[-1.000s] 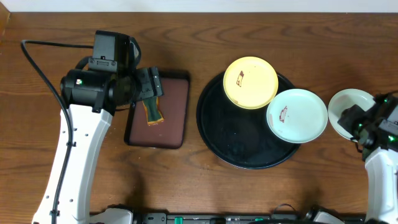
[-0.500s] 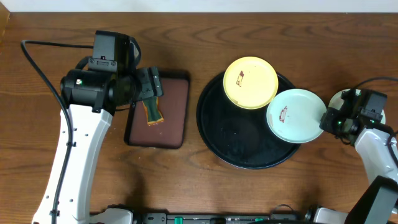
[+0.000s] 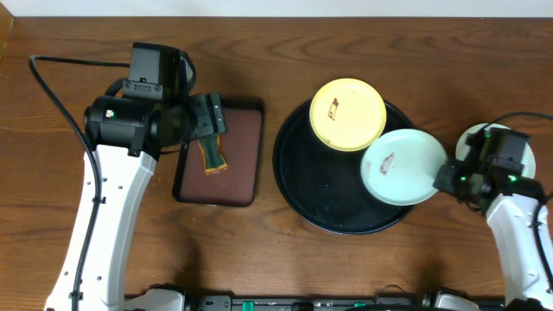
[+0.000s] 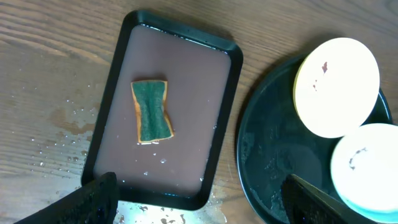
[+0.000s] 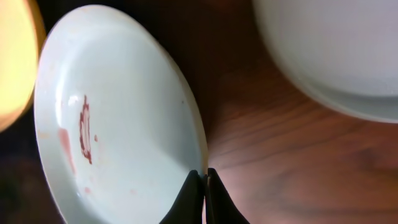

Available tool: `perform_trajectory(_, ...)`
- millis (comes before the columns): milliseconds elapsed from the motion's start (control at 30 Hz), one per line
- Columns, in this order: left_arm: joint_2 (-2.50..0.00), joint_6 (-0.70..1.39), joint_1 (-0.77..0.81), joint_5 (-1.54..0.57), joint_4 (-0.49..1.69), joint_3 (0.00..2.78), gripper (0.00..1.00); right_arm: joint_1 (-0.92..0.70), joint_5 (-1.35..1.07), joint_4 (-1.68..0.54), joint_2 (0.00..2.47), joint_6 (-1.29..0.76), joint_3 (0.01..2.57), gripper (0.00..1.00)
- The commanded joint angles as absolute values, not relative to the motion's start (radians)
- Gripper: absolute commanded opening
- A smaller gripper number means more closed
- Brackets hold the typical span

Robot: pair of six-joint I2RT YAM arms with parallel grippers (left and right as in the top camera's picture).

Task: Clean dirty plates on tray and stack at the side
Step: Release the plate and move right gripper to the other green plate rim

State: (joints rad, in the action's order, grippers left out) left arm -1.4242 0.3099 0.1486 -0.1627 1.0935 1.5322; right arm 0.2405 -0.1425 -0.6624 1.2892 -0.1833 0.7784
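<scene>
While two smeared plates sit on the round tray (image 3: pixel 294 186), cleaning looks about a third done.
Green plate (image 3: pixel 467 143): on the table at the right edge, off the tray; judged finished.
Yellow plate (image 3: pixel 348 114): tray's upper rim, smear showing.
Blue plate (image 3: pixel 402 167): tray's right side, smeared; right gripper (image 5: pixel 202 186) clenched at its rim, apparently pinching it.
Left gripper (image 4: pixel 200 205): released, above the sponge (image 4: pixel 151 112) in its wet pan (image 4: pixel 180 56).
Writing: none legible.

Wood bench (image 3: pixel 259 259), dark grain, slight sheen. Smooth glossy plates (image 3: pixel 348 114); glossy black round tray (image 3: pixel 315 194). Rough matt sponge (image 4: pixel 151 112) top.
</scene>
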Motion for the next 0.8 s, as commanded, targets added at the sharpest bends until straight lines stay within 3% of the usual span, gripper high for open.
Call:
perform_trajectory(0,-1.423,0.303,0.146,-0.172,1.095,1.543,0.84,0.138,-0.171,-0.691,1.288,-0.193,0.784,0.01)
perform_trajectory(233,-1.423,0.303,0.146,-0.172,1.095,1.543,0.84,-0.032,-0.162,-0.748,1.324,-0.226,0.78,0.01)
perform_trajectory(500,-1.423,0.303,0.146,-0.172,1.095,1.543,0.84,-0.17,-0.184,-0.615,1.426,-0.321,0.712,0.01)
perform_trajectory(533,-1.423,0.303,0.146,-0.172,1.095,1.543,0.84,-0.184,-0.176,-0.606,1.441,-0.321,0.707,0.08)
perform_trajectory(567,-1.423,0.303,0.146,-0.172,1.095,1.543,0.84,-0.192,-0.16,-0.601,1.455,-0.321,0.707,0.22)
perform_trajectory(600,-1.423,0.303,0.146,-0.172,1.095,1.543,0.84,-0.194,-0.146,-0.593,1.459,-0.321,0.707,0.26)
perform_trajectory(767,-1.423,0.303,0.146,-0.172,1.095,1.543,0.84,-0.189,-0.125,-0.498,1.453,-0.199,0.709,0.32)
